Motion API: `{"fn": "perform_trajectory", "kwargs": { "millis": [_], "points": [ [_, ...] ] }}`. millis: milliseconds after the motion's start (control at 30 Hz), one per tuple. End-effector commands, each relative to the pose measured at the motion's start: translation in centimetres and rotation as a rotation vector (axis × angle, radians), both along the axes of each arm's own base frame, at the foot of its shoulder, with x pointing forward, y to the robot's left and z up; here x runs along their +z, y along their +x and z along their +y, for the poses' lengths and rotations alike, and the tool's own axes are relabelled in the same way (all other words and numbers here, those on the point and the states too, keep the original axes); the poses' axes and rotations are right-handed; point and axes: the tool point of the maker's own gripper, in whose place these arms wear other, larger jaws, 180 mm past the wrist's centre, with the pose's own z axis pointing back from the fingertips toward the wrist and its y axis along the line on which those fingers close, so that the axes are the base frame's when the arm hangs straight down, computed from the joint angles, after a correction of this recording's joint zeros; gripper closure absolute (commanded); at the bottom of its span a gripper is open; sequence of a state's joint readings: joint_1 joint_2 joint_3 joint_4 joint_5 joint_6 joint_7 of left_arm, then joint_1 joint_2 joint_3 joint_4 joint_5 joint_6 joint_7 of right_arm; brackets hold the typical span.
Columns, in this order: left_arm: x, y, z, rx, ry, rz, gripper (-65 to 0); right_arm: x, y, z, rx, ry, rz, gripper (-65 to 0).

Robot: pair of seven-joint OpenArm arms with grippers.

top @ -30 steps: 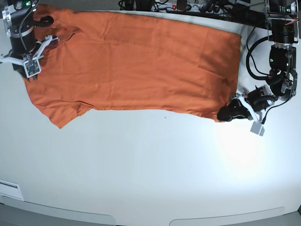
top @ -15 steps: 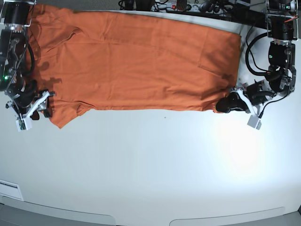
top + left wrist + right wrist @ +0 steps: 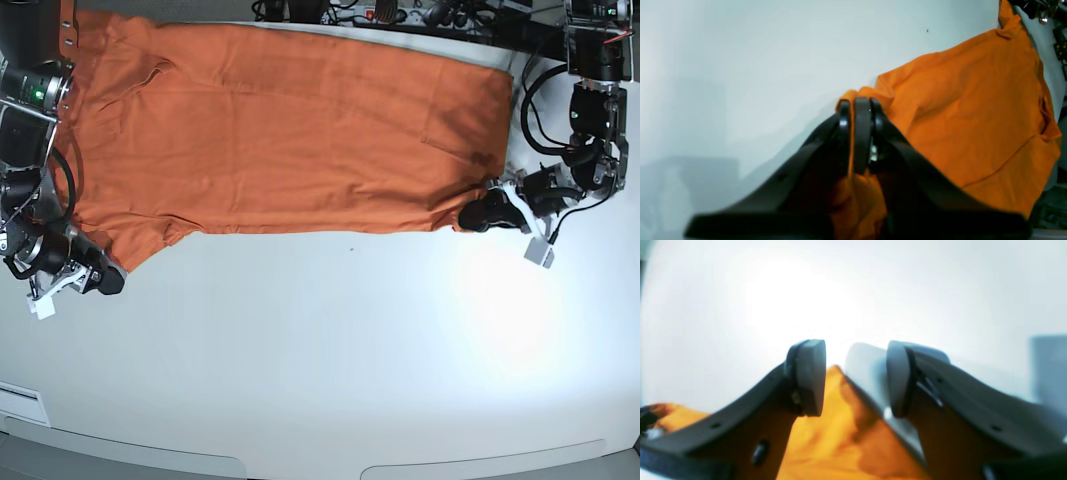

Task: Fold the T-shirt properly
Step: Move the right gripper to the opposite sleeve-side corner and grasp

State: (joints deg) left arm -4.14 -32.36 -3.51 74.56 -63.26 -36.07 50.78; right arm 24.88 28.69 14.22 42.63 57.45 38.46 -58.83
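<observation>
White table (image 3: 350, 350) bears one T-shirt (image 3: 300, 130); left gripper (image 3: 858, 110) pinches it, right gripper (image 3: 855, 376) spread.

No legible text, labels or numbers anywhere.
Nothing readable on the plain orange cotton T-shirt (image 3: 300, 130) or the white table (image 3: 330, 360).

Plain orange T-shirt (image 3: 290, 130) lies spread flat lengthwise across table's far side, sleeve corner pointing near-left, hem corner slightly bunched.
</observation>
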Motion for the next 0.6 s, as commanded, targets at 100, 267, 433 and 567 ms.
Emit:
{"fn": "perform_trajectory", "kwargs": {
  "millis": [100, 267, 433, 567],
  "points": [
    [1.8, 1.0, 0.4, 0.008, -0.013, -0.056, 0.0, -0.5, -1.6, 1.3, 0.115, 0.001, 0.067, -31.7],
    [1.8, 1.0, 0.4, 0.008, -0.014, -0.056, 0.0, -2.5, -3.4, 3.2, 0.224, -0.044, 0.153, -31.5],
    [1.8, 1.0, 0.4, 0.007, -0.013, -0.056, 0.0, -3.4, -4.1, 3.8, 0.272, -0.079, 0.188, -24.1],
    [1.8, 1.0, 0.4, 0.007, -0.013, -0.056, 0.0, -3.2, -3.7, 3.5, 0.257, -0.083, 0.168, 0.0]
  ]
}}
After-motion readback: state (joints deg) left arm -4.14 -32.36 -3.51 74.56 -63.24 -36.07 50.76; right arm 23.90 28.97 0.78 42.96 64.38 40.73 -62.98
